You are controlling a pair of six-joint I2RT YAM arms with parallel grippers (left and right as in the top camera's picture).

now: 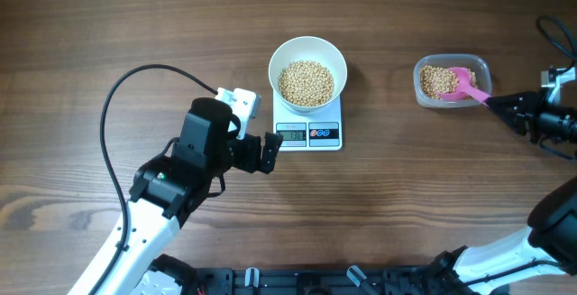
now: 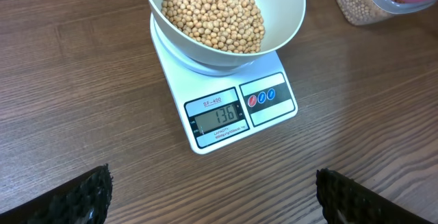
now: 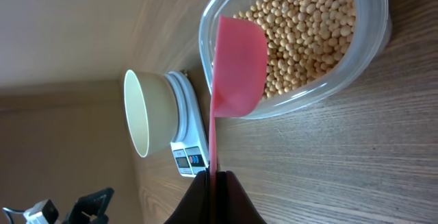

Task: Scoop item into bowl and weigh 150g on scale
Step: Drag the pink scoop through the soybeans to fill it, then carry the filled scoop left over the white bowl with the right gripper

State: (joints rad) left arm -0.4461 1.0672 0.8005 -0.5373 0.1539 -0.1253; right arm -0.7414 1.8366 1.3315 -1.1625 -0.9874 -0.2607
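A white bowl [image 1: 307, 60] heaped with tan beans [image 1: 305, 82] stands on the white scale [image 1: 308, 133], whose display [image 2: 215, 118] reads 136. More beans [image 3: 311, 25] fill a clear plastic tub [image 1: 452, 80] to the right. My right gripper [image 1: 495, 103] is shut on the handle of a pink scoop [image 3: 237, 65], whose head rests in the tub over the beans [image 1: 438, 80]. My left gripper [image 1: 269, 152] stands open just left of the scale's front, with nothing between its fingertips [image 2: 87, 195].
The table is brown wood [image 1: 406, 205]. A black cable [image 1: 135, 83] loops out from the left arm, and another cable [image 1: 557, 38] lies at the right edge. Dark mounts line the front edge [image 1: 297, 281].
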